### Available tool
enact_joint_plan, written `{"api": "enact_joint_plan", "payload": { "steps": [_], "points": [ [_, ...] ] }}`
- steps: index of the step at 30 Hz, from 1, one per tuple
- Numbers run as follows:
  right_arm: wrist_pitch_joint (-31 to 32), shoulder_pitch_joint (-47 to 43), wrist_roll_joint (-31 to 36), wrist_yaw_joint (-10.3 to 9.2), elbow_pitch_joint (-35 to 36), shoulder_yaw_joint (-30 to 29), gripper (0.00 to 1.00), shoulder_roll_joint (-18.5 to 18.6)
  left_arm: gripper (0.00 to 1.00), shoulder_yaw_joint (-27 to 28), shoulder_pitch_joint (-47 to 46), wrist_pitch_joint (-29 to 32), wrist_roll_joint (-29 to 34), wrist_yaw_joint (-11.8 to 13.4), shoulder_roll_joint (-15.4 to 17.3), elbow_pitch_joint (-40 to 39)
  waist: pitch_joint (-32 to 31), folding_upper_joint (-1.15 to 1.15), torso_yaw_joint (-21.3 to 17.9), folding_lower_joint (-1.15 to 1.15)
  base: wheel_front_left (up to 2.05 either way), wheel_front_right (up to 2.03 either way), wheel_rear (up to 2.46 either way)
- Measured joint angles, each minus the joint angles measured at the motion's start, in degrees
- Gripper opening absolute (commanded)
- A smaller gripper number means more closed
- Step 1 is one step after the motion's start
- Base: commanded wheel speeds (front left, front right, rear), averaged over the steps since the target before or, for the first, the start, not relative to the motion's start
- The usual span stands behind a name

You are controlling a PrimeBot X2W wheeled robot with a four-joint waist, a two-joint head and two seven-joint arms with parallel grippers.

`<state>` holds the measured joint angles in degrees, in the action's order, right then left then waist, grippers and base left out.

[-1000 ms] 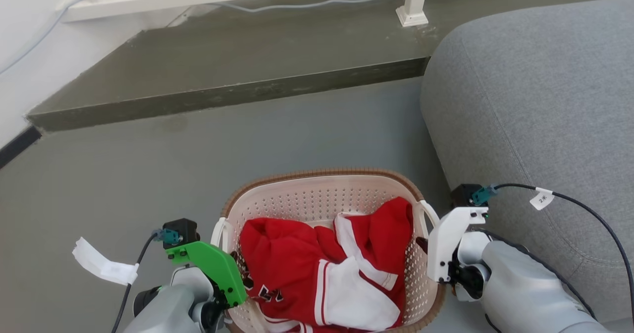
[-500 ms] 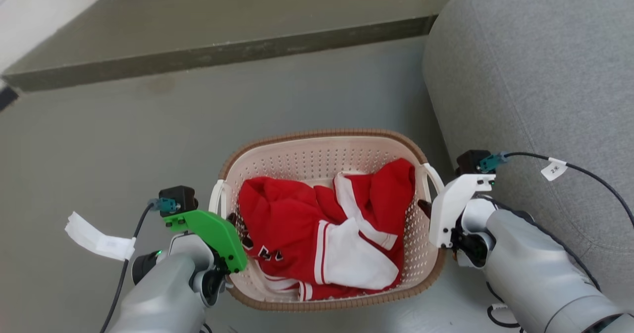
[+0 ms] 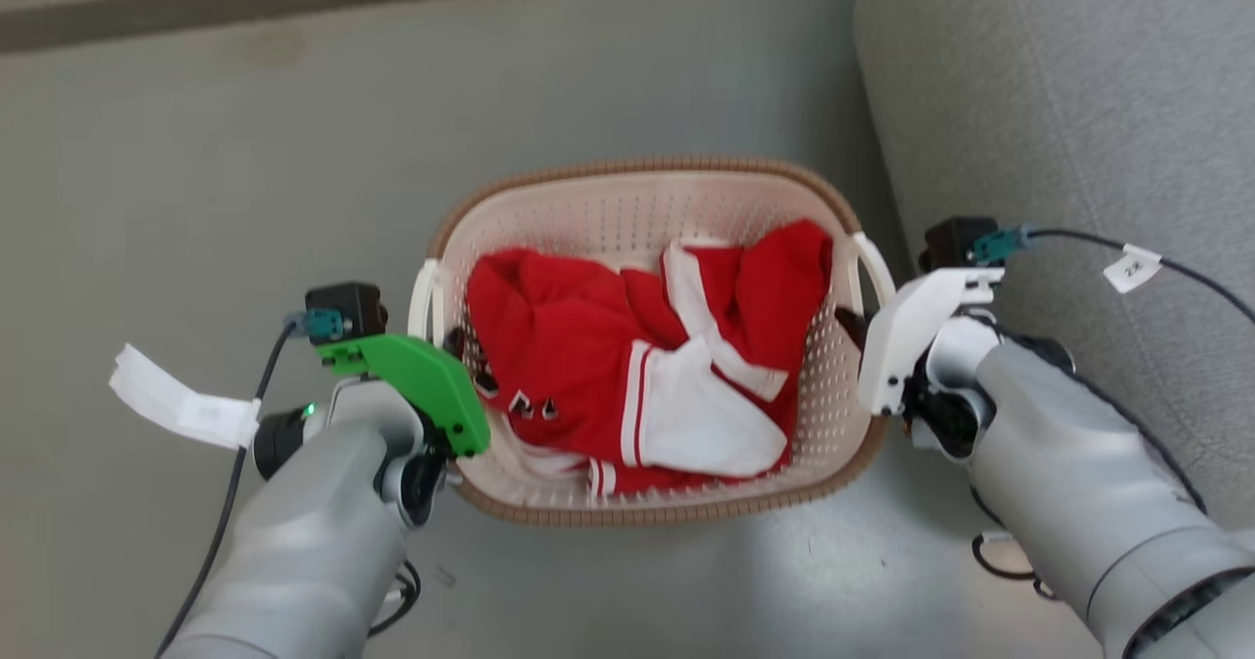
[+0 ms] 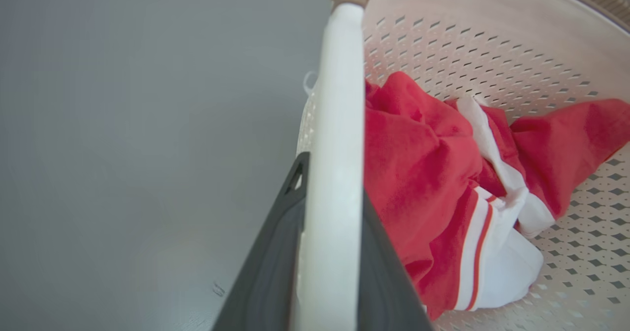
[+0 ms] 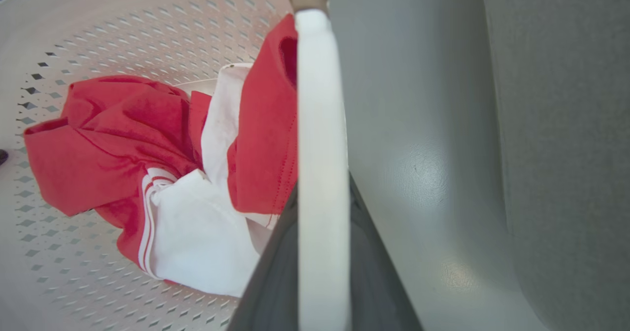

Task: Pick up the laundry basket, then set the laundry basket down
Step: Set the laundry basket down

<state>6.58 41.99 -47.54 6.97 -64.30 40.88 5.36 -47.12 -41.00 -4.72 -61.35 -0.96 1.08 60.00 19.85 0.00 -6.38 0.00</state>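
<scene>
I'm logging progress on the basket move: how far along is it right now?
Done: both grasps. The left gripper is shut on the left handle, the right gripper on the right handle. In hand: the pick-up of the laundry basket, a red and white garment inside; whether it is off the floor cannot be told. Left: set it down and let go.

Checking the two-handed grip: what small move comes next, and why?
Probably move the left gripper and right gripper vertically in step: each is shut on a white loop handle of the cream perforated brown-rimmed plastic basket; uneven motion would tilt it.
</scene>
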Motion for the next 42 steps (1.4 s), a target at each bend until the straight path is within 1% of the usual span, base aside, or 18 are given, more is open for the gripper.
{"api": "enact_joint_plan", "payload": {
  "steps": [17, 42],
  "points": [
    [-4.6, 7.9, 0.8, 0.04, 1.9, 0.2, 0.0, 2.0, 0.0, 0.6, -7.9, -6.0, 1.0, 1.1, 0.1, -1.3, 12.3, 0.0, 0.9, 0.0, 0.0, 0.0, 0.0],
    [-12.5, 18.0, 1.7, 0.05, 3.9, -0.1, 0.0, 4.4, 0.0, 1.4, -20.9, -8.6, 1.8, 1.6, 0.1, -2.0, 31.2, 0.0, 2.6, 0.01, 0.0, 0.0, 0.0]
  ]
}}
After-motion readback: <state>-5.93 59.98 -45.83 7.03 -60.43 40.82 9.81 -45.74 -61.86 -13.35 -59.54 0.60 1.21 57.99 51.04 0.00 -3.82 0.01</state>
